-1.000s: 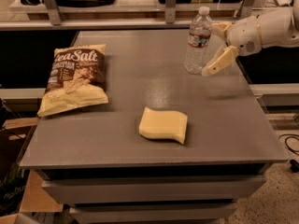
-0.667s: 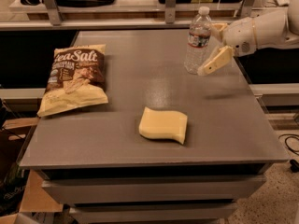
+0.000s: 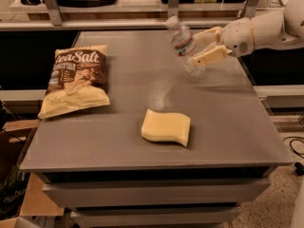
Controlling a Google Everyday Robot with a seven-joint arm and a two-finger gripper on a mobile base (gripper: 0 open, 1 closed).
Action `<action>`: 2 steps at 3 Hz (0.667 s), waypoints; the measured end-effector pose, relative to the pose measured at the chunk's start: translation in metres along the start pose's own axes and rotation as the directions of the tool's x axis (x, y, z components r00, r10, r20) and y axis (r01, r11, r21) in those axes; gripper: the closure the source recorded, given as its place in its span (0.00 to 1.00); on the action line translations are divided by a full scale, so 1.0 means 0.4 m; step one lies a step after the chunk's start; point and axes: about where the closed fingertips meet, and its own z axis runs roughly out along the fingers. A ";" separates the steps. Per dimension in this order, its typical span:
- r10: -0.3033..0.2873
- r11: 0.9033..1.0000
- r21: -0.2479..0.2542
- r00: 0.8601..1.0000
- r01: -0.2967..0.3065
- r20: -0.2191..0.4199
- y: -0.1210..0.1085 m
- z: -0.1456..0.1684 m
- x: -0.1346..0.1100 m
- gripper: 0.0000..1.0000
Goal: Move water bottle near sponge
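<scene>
The water bottle (image 3: pixel 184 44) is a small clear ribbed bottle with a white cap and a coloured label band. It is still on the table and tilted, cap toward the upper left. My gripper (image 3: pixel 198 45) reaches in from the right and is closing on the bottle, one cream finger (image 3: pixel 210 56) in front of it and one behind. The pale yellow sponge (image 3: pixel 166 127) lies flat on the grey table (image 3: pixel 237 122), toward the front centre, well below and a little left of the bottle.
A brown-and-cream "Sea Salt" chip bag (image 3: pixel 76 79) lies on the left side of the table. A shelf rail with metal posts (image 3: pixel 52 6) runs behind the table. The table's front edge has drawers below it.
The bottle stood upright on the table at the back right with the gripper around it. Now it is tilted to the left, its base still on the table.
</scene>
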 end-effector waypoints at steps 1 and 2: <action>0.006 1.000 -0.017 1.000 -0.006 0.007 0.007 0.005 -0.007 0.64; 0.010 1.000 -0.023 1.000 -0.009 0.012 0.014 0.005 -0.012 0.87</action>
